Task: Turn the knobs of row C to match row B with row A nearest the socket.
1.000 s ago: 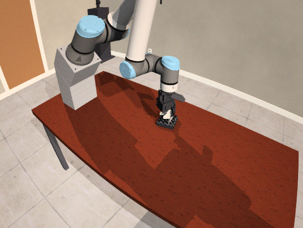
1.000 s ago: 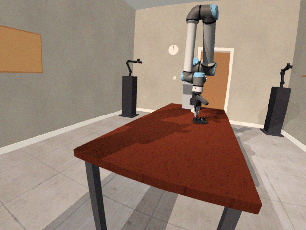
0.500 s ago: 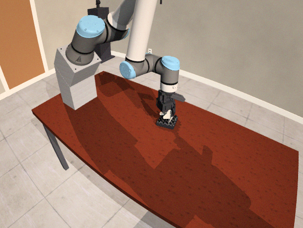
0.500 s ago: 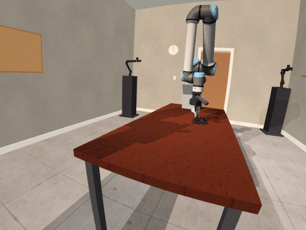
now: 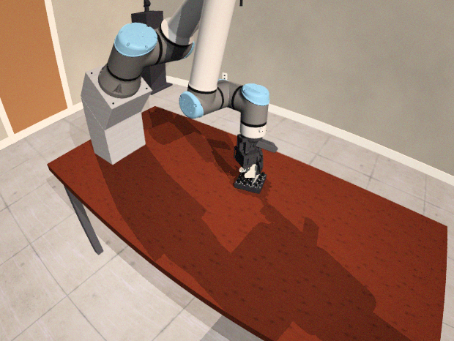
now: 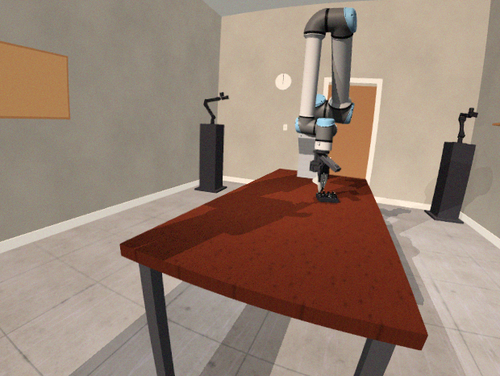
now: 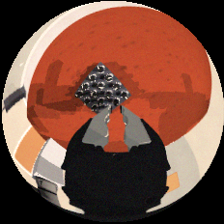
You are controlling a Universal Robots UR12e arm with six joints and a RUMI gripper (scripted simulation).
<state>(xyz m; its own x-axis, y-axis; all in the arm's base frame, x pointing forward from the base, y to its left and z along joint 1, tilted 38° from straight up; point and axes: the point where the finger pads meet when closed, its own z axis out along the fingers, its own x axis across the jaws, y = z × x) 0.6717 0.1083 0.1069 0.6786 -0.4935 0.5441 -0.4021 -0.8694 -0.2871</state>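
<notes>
The gripper [image 5: 252, 180] [image 6: 321, 191] [image 7: 116, 105], narrowed but holding nothing visible, points down at the box [image 5: 247, 189] [image 6: 327, 199] [image 7: 128, 94], whose knobs lie close beneath and ahead of its fingertips.

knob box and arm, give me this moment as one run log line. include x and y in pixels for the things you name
knob box [image 5: 248, 187] [image 6: 327, 199] [image 7: 100, 88]: on table [image 5: 330, 238] [image 6: 282, 250] [image 7: 145, 39] | fingers: close together, at box edge | grip on knob: unclear | knob marks: unreadable

Beige walls meet a pale tiled floor around me — a round clock [image 6: 283, 81] hangs left of an orange-brown door [image 6: 356, 133], and broad shadows cross the reddish-brown counter [image 5: 176, 234] [image 6: 282, 250] [image 7: 145, 43].
</notes>
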